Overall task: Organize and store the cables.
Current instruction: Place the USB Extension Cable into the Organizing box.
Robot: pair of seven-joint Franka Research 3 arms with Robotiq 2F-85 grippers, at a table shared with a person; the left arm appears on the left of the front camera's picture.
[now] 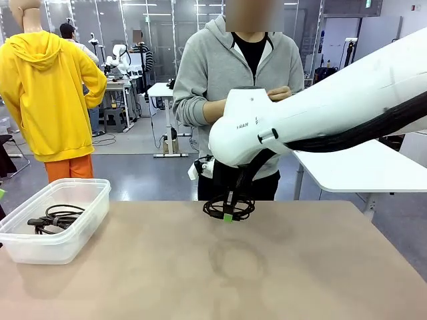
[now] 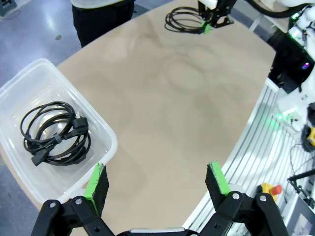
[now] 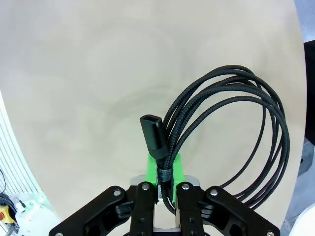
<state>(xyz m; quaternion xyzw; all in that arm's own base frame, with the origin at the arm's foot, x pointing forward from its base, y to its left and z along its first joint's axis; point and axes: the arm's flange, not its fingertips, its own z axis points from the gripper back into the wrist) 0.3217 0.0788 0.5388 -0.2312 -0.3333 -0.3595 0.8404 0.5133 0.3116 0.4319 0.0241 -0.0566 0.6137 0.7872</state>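
A coiled black cable (image 1: 229, 207) hangs just above the far edge of the table, with my right gripper (image 1: 228, 215) shut on it. In the right wrist view the green pads (image 3: 152, 169) pinch the braided cable (image 3: 236, 132) at its tie, and a plug end stands up beside them. From the left wrist view the same cable (image 2: 184, 20) and right gripper (image 2: 205, 28) show at the table's far side. Another coiled cable (image 2: 55, 133) lies in the clear plastic bin (image 2: 101, 123); that cable (image 1: 57, 218) also shows in the front view. My left gripper (image 2: 158, 182) is open above the table beside the bin.
The clear bin (image 1: 93, 200) stands at the table's left edge. A person in a grey hoodie (image 1: 220, 73) stands behind the far side with hands (image 1: 280, 93) held at chest height. A white table (image 1: 360, 170) stands at right, beyond the tabletop.
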